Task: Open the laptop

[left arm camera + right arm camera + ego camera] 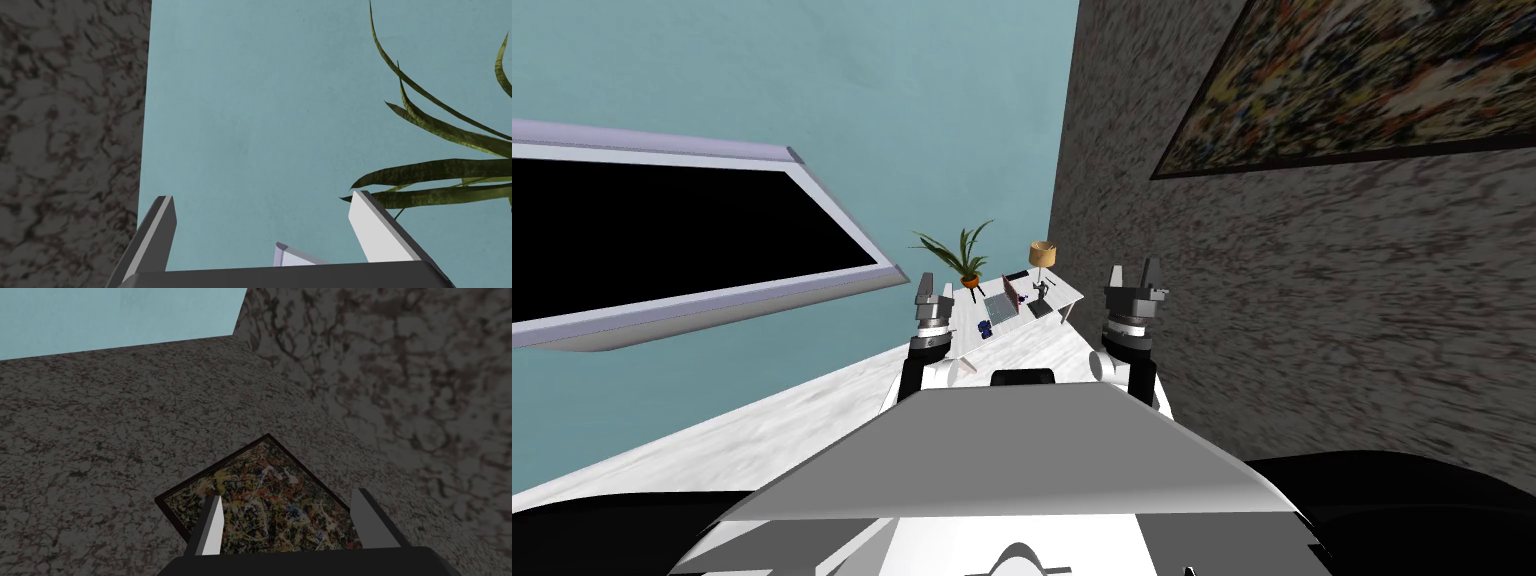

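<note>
Far ahead in the head view, the laptop (pixel 1001 305) sits on a white desk (pixel 1067 293) in the corner, between a plant (pixel 962 255) and a lamp (pixel 1042 255), well apart from the raised left gripper (pixel 934 293) and right gripper (pixel 1134 272). Left wrist view: fingers (pixel 367 220) spread wide, empty, plant leaves beyond one. Right wrist view: fingers (pixel 214 523) likewise wide apart, holding nothing.

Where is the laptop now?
In the middle of the head view, the laptop sits on the white desk far ahead, between the potted plant and the lamp.
</note>
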Controlling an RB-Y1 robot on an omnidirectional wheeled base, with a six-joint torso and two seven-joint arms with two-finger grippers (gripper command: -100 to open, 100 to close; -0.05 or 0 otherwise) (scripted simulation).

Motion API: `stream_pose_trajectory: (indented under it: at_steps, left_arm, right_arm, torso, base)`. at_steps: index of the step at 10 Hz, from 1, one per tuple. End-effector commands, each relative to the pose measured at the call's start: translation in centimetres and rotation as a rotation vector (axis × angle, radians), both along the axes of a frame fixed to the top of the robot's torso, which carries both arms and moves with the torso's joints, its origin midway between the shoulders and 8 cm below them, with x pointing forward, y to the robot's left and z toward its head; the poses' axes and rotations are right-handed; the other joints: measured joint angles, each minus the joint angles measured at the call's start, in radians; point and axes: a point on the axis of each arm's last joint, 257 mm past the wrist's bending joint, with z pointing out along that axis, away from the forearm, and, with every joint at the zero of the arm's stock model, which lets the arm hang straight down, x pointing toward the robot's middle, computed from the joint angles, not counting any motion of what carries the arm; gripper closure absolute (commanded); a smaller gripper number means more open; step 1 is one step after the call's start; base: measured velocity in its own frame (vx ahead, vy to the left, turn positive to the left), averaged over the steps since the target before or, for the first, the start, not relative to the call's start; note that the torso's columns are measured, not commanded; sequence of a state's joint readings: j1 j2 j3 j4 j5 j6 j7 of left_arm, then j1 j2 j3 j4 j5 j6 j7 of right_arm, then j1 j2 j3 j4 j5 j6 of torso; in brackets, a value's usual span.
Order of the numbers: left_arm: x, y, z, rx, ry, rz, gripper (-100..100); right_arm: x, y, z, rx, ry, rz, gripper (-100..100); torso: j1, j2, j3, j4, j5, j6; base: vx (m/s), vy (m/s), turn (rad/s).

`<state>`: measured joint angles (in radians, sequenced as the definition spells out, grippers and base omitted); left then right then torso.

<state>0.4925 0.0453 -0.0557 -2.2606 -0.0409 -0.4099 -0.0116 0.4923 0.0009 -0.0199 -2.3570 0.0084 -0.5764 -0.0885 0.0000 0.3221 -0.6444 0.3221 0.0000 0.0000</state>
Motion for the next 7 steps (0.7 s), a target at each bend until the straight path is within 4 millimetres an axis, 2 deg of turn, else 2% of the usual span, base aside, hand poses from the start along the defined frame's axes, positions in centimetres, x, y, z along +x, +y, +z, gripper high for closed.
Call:
stream_pose_trajectory:
  at_steps: [1, 4, 5, 7]
  left_arm:
    - [0.0, 0.0, 0.0, 0.000, 0.000, 0.000, 0]
    - [0.0, 0.0, 0.0, 0.000, 0.000, 0.000, 0]
    - [0.4, 0.0, -0.7, 0.041, 0.023, -0.003, -100]
    - [1.2, 0.5, -2.2, 0.091, 0.066, 0.010, -100]
  right_arm:
    - [0.0, 0.0, 0.0, 0.000, 0.000, 0.000, 0]
    - [0.0, 0.0, 0.0, 0.000, 0.000, 0.000, 0]
    - [0.0, 0.0, 0.0, 0.000, 0.000, 0.000, 0]
    - [0.0, 0.0, 0.0, 0.000, 0.001, 0.000, 0]
  torso:
    - [0.000, 0.074, -0.147, 0.074, 0.000, 0.000]
    - [0.000, 0.296, -0.590, 0.295, 0.000, 0.000]
    - [0.000, 0.369, -0.738, 0.369, 0.000, 0.000]
    - [-0.003, 0.410, -0.828, 0.411, -0.001, 0.000]
  base:
    - [0.000, 0.000, 0.000]
    - [0.000, 0.000, 0.000]
    - [0.031, -0.038, 0.035]
    - [0.081, -0.113, 0.054]
